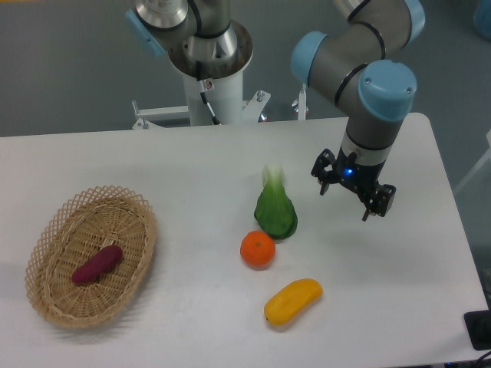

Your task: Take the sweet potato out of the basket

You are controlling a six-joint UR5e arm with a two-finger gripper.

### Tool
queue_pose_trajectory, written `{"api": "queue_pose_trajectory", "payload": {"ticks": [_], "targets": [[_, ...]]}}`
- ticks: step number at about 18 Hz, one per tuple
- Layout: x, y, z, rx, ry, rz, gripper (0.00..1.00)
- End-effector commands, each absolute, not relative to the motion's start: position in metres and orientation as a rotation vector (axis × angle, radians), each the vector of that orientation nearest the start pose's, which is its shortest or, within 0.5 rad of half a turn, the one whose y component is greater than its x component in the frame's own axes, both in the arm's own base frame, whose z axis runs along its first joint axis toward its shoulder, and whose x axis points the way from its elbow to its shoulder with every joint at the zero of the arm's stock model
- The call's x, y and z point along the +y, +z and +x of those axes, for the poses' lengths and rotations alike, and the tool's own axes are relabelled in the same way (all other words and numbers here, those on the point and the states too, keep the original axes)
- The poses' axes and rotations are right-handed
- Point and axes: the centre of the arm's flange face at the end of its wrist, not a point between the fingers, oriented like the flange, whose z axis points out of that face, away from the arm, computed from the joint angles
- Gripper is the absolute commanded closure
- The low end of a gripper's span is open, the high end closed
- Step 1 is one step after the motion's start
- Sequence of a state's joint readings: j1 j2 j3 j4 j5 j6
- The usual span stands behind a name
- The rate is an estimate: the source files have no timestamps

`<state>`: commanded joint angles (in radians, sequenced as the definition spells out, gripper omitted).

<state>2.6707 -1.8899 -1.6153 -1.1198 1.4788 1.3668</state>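
Fingers (pixel 349 197) spread apart, gripping nothing, hang above the white table (pixel 192 161) beyond a grey floor (pixel 69 69).

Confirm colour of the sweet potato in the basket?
Purple-magenta sweet potato; fixed camera view shows it clearly.

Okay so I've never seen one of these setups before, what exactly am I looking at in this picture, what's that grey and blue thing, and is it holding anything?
It is one picture from a fixed camera looking down at a white table. The grey and blue thing is a robot arm, jointed like an elbow. At its tip is a gripper, two small black fingers for pinching things. They hang open above the table's right side and hold nothing. On the left sits a wicker basket with a purple sweet potato lying inside. Near the middle lie a leafy green vegetable, an orange and a yellow oblong fruit. The gripper is far from the basket.
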Motion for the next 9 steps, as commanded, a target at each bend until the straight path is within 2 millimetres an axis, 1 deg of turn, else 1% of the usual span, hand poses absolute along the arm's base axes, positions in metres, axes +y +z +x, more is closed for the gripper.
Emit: {"api": "queue_pose_trajectory", "payload": {"ticks": [7,9], "targets": [[0.407,0.335,-0.473,0.399,0.069,-3.002,0.00],[0.415,0.332,-0.465,0.406,0.058,-3.004,0.00]]}}
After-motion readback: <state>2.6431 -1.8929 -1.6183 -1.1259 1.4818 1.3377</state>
